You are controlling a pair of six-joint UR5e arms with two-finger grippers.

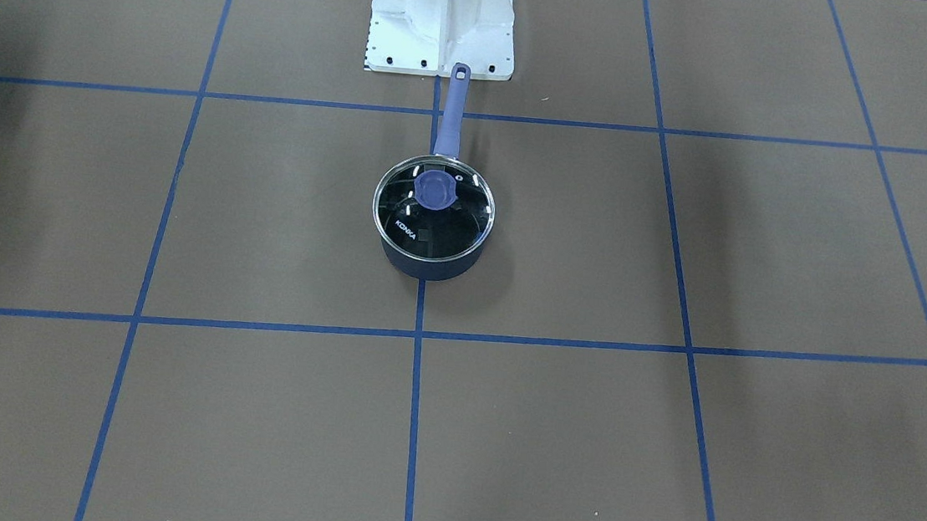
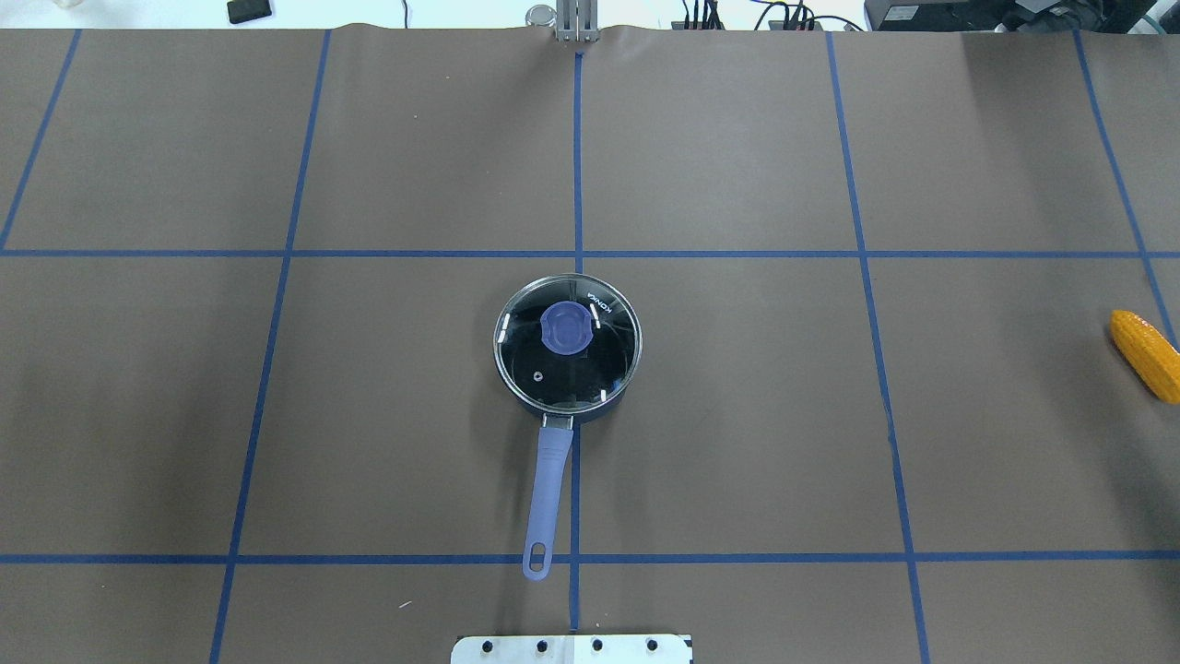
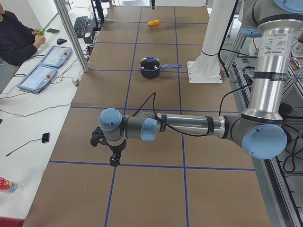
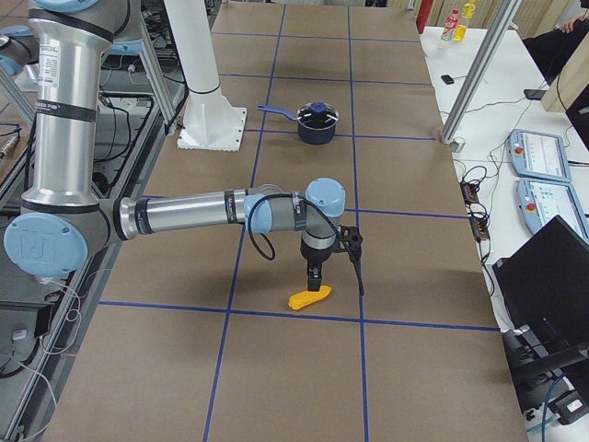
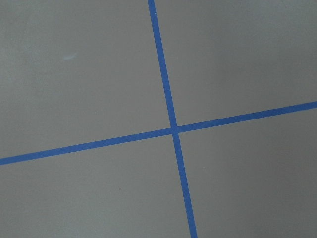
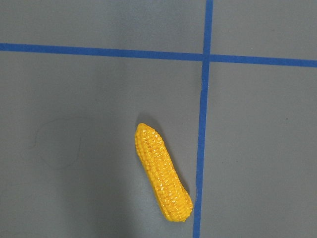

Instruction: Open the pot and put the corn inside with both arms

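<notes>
Lidded pot mid-surface, corn lying out by the right edge.
The glass lid sits shut on the pot. The overhead view cuts off part of the corn. The right pincer hangs just above the corn and the left pincer near the left edge; both show only small in side views, so I cannot tell whether they are released or clenched.

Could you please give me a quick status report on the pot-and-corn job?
Left gripper over the table, far from pot; right gripper above the corn; open or shut unreadable. Corn lying on the table. Lid on the pot, blocking entry.
</notes>
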